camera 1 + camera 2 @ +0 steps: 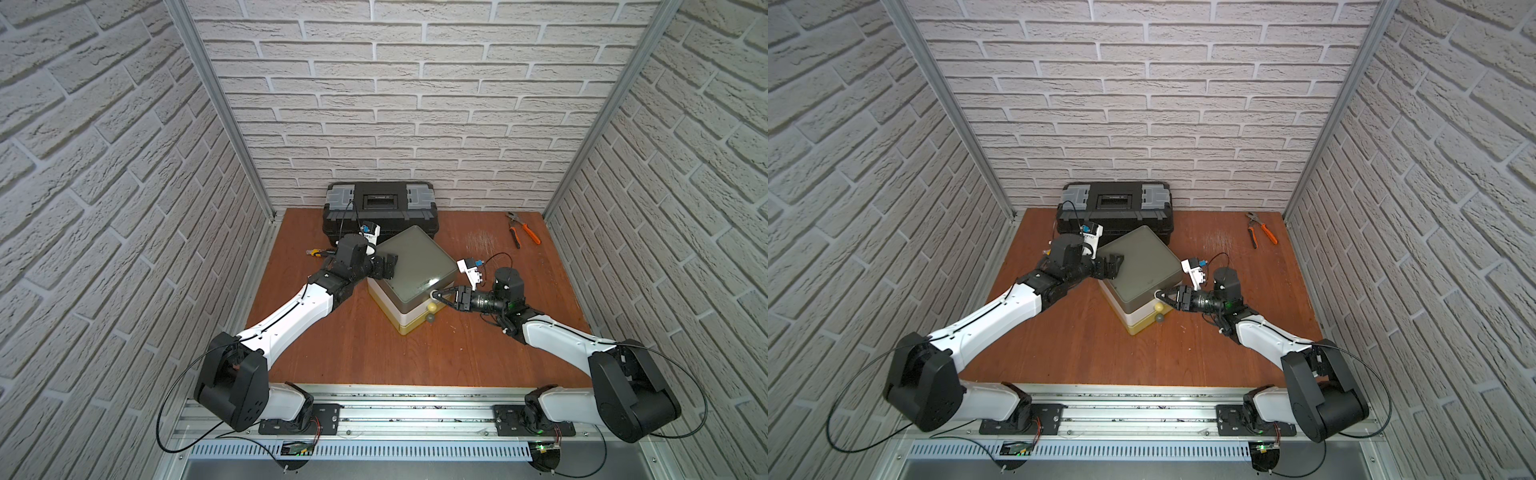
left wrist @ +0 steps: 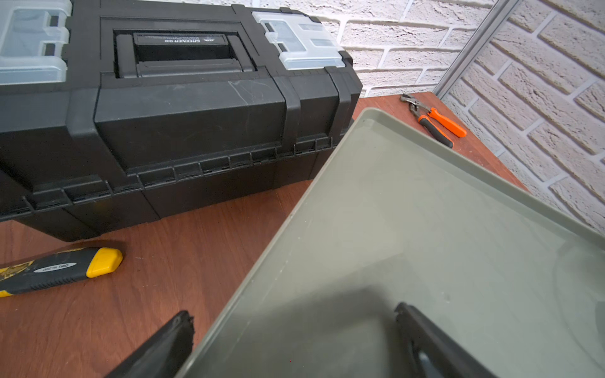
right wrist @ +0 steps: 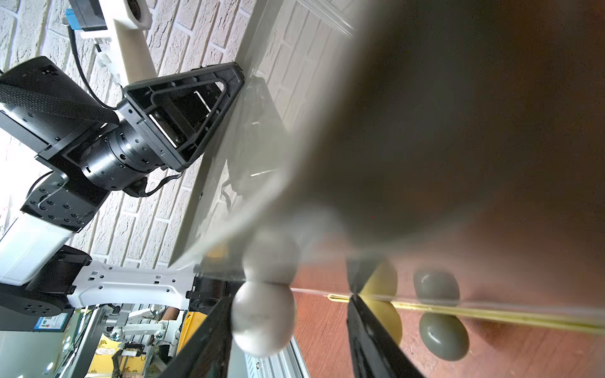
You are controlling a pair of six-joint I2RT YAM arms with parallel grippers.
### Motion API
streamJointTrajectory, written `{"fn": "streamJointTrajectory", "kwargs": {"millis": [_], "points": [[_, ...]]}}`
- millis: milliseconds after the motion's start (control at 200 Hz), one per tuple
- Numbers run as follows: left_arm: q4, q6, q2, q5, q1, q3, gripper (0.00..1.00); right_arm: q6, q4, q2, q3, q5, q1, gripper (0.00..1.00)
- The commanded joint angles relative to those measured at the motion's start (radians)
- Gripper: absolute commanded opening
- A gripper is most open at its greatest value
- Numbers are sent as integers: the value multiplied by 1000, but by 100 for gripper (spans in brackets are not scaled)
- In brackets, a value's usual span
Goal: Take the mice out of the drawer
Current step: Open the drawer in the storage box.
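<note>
White brick walls (image 1: 415, 104), brown wooden tabletop (image 1: 374, 357)

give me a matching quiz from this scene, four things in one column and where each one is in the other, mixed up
Things
1 toolbox
2 pliers
3 utility knife
4 right end effector

Places
A around the white drawer knob
B back right corner of the table
C against the back wall
D on the table, on the left arm's side of the drawer unit

Pairs: 1-C, 2-B, 3-D, 4-A
</note>
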Motion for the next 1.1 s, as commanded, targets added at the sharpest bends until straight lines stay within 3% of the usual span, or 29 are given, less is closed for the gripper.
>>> {"fn": "streamJointTrajectory", "kwargs": {"millis": [0,205,300,325,425,550,650,850,1095], "points": [[-217,52,59,16,-28,-36,98,-4,91,45,60,-9,32,52],[-215,46,63,-6,-28,-37,98,15,112,90,91,-25,40,36],[-220,36,68,-32,-29,-29,98,19,108,104,94,-25,43,9],[-224,33,73,-41,-29,-26,98,16,103,107,94,-23,43,6],[-256,29,101,-86,-28,-1,95,4,79,110,92,-16,43,6],[-271,28,117,-91,-28,18,69,-21,38,97,95,-12,42,6],[-263,35,112,-62,-29,14,58,-47,-2,84,99,-12,41,6],[-287,44,105,-64,-26,10,20,-101,-100,54,99,-24,19,5],[-306,23,92,-97,5,-8,15,-185,-279,-48,58,-32,-57,5]]}}
